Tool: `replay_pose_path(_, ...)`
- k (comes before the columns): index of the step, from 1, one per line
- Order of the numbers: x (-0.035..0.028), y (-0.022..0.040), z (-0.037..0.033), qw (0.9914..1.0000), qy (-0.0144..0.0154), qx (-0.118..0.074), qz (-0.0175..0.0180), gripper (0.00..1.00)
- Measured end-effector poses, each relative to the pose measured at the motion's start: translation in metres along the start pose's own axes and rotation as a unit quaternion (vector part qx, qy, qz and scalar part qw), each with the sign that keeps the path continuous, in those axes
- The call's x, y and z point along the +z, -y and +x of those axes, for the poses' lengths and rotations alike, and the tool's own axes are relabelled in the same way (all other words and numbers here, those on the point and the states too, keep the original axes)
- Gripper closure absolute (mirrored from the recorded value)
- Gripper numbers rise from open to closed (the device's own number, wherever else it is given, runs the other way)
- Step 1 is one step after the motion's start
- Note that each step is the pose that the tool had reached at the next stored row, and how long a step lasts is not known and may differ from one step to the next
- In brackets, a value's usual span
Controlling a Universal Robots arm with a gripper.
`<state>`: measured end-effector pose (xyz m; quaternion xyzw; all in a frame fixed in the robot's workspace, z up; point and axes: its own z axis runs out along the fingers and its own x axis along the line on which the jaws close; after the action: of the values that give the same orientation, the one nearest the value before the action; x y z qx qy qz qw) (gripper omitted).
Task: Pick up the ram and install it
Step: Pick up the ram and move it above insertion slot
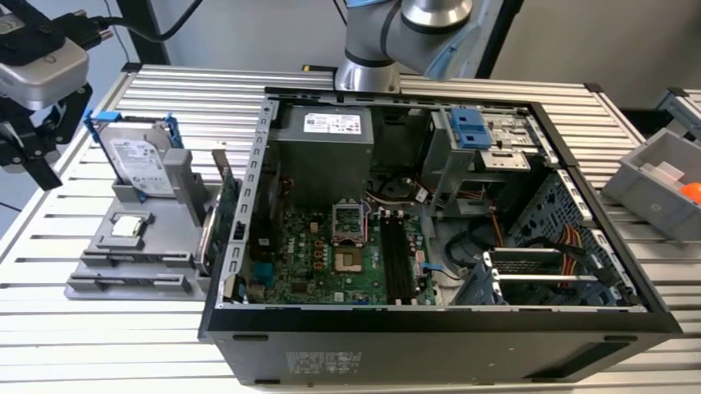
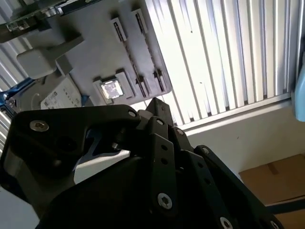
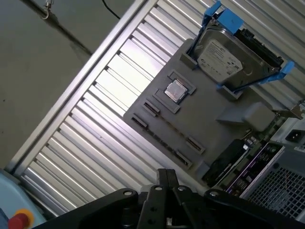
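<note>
The end effector (image 3: 167, 175) is hanging above the slatted worktop (image 3: 95, 119), out by its edge at the exterior view's left and apart from every part. In the first wrist view its fingertips are lying together with nothing showing between them, so I am judging it closed and empty. Below it the grey fixture (image 3: 209, 119) is sitting near that same edge, presenting each part in its own seat so it can be taken from above. The ram (image 3: 171, 126) is proving hard to make out. I am taking it to be the thin dark strip sunk edge-up between two end clips, along the fixture's edge farthest from the hard drive (image 3: 228, 52), with its colour and chips hiding in the slot. Beyond it the processor chip (image 3: 175, 90) is lying flat in a square pocket, and the hard drive is standing upright in its cradle. Farther off, the computer case (image 1: 438, 336) is lying open side up, exposing the memory slots (image 1: 395, 258) from above; whether any is holding a stick, I cannot tell.
</note>
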<state>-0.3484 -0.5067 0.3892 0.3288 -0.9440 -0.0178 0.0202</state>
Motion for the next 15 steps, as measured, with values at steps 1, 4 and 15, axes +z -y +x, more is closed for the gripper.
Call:
replay_pose_path(1,0.0,0.0,0.0,1.0,-0.0002,-0.003,0.0001,1.0)
replay_pose_path(4,0.0,0.0,0.0,0.99993,-0.0006,-0.012,0.0003,1.0)
replay_pose_path(15,0.0,0.0,0.0,0.99917,-0.002,-0.041,0.0011,1.0)
